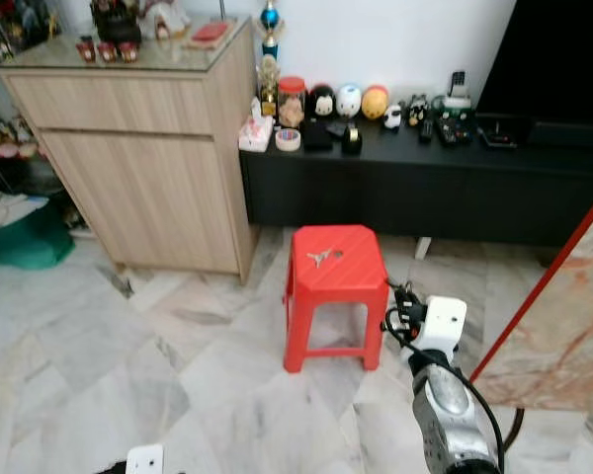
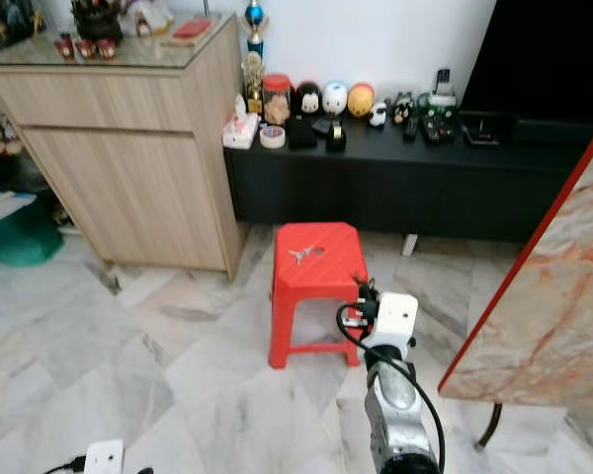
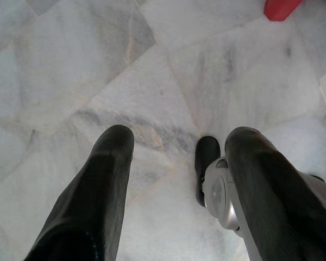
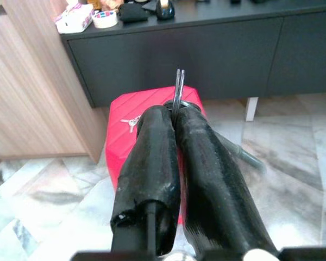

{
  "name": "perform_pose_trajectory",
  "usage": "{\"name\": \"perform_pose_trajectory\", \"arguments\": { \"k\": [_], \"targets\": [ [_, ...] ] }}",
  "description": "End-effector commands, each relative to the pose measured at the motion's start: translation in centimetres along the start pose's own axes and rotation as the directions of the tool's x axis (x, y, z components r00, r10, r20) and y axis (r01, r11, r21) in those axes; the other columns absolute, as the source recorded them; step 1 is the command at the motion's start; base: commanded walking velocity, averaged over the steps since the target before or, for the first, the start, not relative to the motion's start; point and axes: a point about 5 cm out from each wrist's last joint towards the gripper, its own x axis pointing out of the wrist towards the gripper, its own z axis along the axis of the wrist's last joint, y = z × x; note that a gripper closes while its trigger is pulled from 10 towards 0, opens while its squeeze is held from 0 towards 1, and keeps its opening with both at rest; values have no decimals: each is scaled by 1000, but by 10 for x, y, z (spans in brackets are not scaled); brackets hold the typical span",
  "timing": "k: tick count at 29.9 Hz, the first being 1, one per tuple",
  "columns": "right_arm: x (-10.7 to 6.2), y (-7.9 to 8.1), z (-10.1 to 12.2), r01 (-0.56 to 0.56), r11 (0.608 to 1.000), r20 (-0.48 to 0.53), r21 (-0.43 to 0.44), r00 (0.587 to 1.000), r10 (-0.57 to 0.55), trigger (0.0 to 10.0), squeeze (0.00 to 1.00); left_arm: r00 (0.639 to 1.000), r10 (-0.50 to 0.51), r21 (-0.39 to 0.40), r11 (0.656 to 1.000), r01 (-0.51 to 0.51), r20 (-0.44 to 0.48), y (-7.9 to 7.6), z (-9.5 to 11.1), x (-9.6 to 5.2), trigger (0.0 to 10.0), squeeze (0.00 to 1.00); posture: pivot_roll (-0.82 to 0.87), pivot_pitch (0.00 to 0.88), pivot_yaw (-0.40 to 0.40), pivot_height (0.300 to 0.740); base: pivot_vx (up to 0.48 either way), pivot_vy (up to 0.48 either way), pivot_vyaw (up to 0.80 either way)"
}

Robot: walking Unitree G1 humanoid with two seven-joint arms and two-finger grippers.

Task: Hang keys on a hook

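A small bunch of silver keys (image 1: 321, 258) lies on top of the red plastic stool (image 1: 351, 281), next to a small dark spot; the keys (image 4: 131, 123) also appear in the right wrist view. My right gripper (image 4: 174, 111) is raised just right of the stool (image 4: 125, 141) at about seat height and points toward it. It is shut on a thin metal hook (image 4: 178, 87) that sticks up edge-on from between the fingertips. My left gripper (image 3: 179, 141) hangs low and open over the marble floor, holding nothing.
A wooden cabinet (image 1: 148, 168) stands at the back left. A low black TV bench (image 1: 425, 183) behind the stool carries figurines and remotes. A marble-topped table with a red edge (image 1: 563, 296) is close on my right. My foot (image 3: 206, 163) is under the left gripper.
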Motion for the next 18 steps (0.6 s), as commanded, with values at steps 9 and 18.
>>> {"name": "perform_pose_trajectory", "arguments": {
  "k": [9,18],
  "targets": [
    [3,-6,6,20,1000,17,-8,1000,-20,10000,0,1000,-3,-2,1000,3,-4,0,-3,-1,10000,0,41,67,-19,740,0,-257,0],
    [0,-9,1,35,999,0,-3,999,-35,10000,0,1000,-7,-5,1000,7,2,-2,-2,-1,10000,0,37,72,-19,740,0,-272,0]
  ]
}}
